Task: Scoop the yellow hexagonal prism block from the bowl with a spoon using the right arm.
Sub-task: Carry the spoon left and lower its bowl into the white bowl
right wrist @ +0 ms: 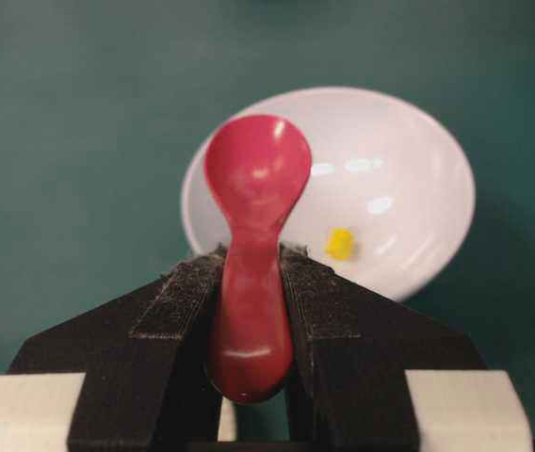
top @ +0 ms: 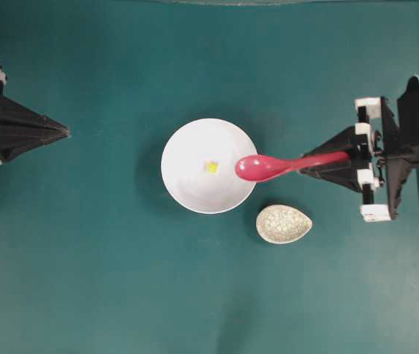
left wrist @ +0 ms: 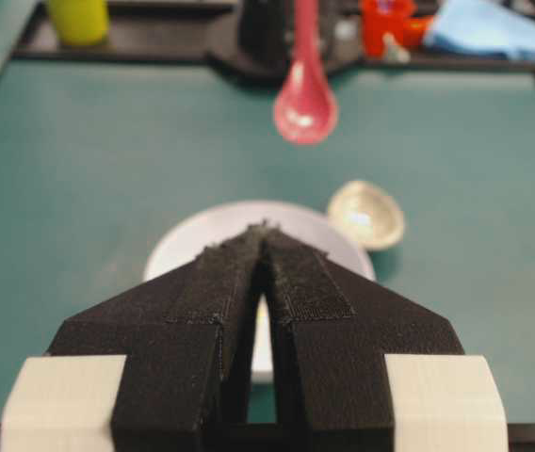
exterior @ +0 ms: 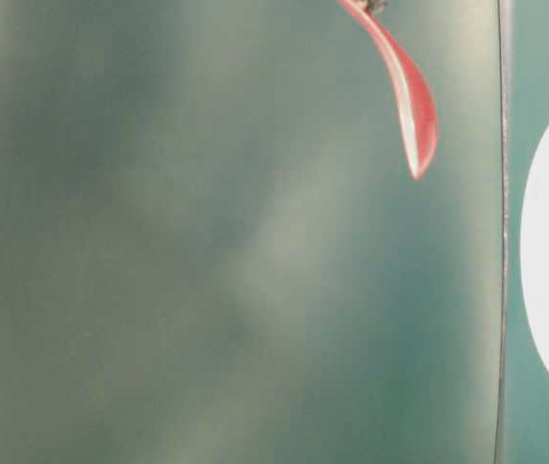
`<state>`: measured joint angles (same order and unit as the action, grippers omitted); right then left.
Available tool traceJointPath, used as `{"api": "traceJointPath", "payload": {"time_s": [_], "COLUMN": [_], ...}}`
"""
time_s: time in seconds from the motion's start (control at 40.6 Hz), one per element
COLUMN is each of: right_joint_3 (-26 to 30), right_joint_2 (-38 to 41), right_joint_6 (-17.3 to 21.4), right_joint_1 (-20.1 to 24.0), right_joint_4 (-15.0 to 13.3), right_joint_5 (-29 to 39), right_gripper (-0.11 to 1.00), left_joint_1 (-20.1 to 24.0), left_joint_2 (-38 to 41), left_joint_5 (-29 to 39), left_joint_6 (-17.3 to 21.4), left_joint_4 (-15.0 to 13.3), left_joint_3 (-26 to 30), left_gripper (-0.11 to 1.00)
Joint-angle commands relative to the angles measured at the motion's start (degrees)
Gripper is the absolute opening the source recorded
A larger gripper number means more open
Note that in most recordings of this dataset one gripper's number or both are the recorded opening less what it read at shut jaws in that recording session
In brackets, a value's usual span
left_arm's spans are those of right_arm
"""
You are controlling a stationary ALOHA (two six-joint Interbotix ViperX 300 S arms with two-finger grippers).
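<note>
The white bowl [top: 195, 181] sits mid-table with the tiny yellow block [top: 212, 167] lying inside it. My right gripper [top: 307, 167] is shut on the handle of the pink-red spoon [top: 265, 167], whose head hangs above the bowl's right rim. In the right wrist view the spoon [right wrist: 256, 188] stands between the jaws of the right gripper [right wrist: 251, 252], hollow side up, with the bowl [right wrist: 418, 179] and the block [right wrist: 340, 244] beyond and to the right of it. My left gripper [top: 66, 133] rests far left, shut, tips together [left wrist: 264, 229], pointing at the bowl [left wrist: 202, 231].
A speckled grey-white oval spoon rest [top: 283, 223] lies just right of the bowl's lower edge. In the left wrist view a yellow cup [left wrist: 79, 19], a red object [left wrist: 385, 24] and a blue cloth [left wrist: 489, 30] line the far edge behind the right arm.
</note>
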<state>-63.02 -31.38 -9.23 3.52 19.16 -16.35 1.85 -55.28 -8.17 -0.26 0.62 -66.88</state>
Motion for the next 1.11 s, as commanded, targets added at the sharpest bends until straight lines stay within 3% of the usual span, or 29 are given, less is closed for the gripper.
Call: {"api": "traceJointPath", "payload": {"time_s": [0.0,0.419,1.083], "right_joint_3": [2.2,9.58,20.13], "right_joint_2": [0.79,9.14,18.63], "right_joint_6": [-0.09,-0.09,0.0], "right_joint_1": [-1.32,-5.01,-7.38], "right_joint_4": [-0.35,-2.11,-2.11], "right_joint_5": [0.7,9.67,25.14], "right_gripper": [0.24,0.24,0.24], "left_joint_1": [0.09,0.09,0.09], "left_joint_2": [0.35,0.53,0.62], "left_joint_5": [-0.26,-0.26,-0.53], "left_joint_6": [-0.09,-0.09,-0.09], "left_joint_4": [0.18,0.18,0.18], "left_joint_3": [1.41,1.41,1.41], "left_gripper": [0.01,0.01,0.01]}}
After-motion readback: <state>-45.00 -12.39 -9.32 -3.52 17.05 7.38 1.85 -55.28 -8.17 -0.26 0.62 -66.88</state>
